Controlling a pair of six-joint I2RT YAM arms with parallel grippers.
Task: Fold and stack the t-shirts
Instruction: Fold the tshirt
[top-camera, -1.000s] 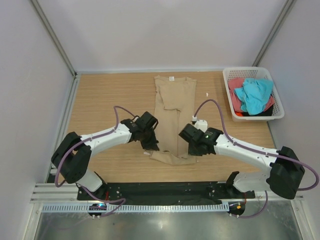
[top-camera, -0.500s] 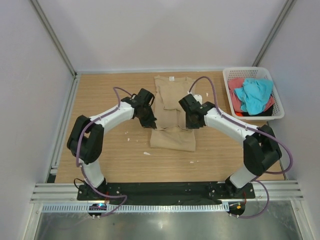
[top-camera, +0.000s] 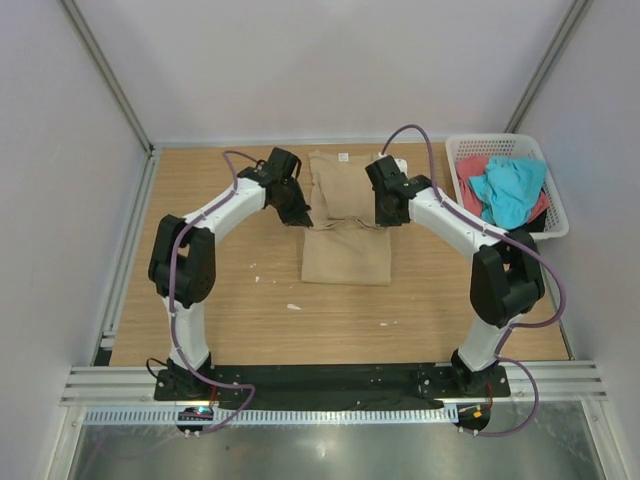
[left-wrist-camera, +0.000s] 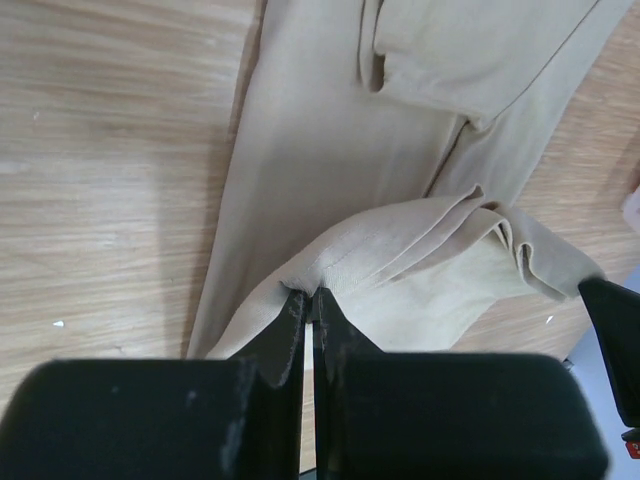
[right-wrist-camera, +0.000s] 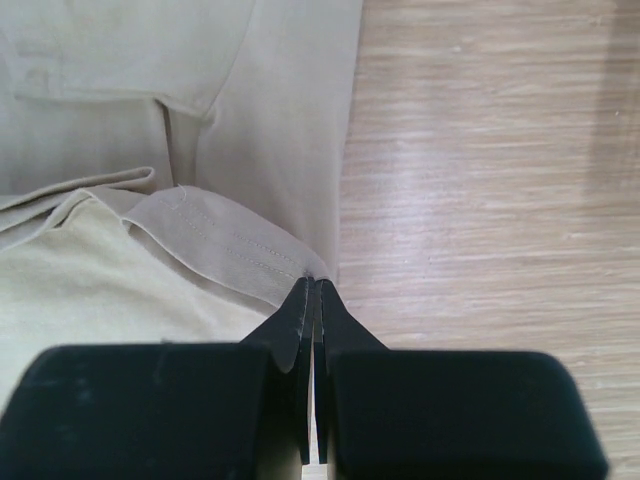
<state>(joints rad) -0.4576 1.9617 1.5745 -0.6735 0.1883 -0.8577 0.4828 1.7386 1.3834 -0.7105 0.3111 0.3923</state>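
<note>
The tan-beige t-shirt (top-camera: 345, 257) lies lengthwise in the middle of the table, its lower part doubled up over the rest. My left gripper (top-camera: 298, 214) is shut on the left corner of the lifted hem (left-wrist-camera: 400, 245). The right gripper (top-camera: 386, 216) is shut on the stitched right corner (right-wrist-camera: 225, 250). Both hold the hem a little above the shirt's upper half (left-wrist-camera: 330, 130), near the sleeves. The collar end with its white label (top-camera: 343, 156) lies flat beyond them. A turquoise t-shirt (top-camera: 508, 190) and a coral-red one (top-camera: 470, 168) sit crumpled in the basket.
The white lattice basket (top-camera: 556, 222) stands at the back right corner of the wooden table (top-camera: 210, 300). Small white specks (top-camera: 293, 306) lie on the wood near the shirt. Grey walls close the table in on three sides.
Both arms have carried the shirt's bottom hem from the near side toward the collar, folding the lower half over. The grippers stayed shut on the cloth throughout.
</note>
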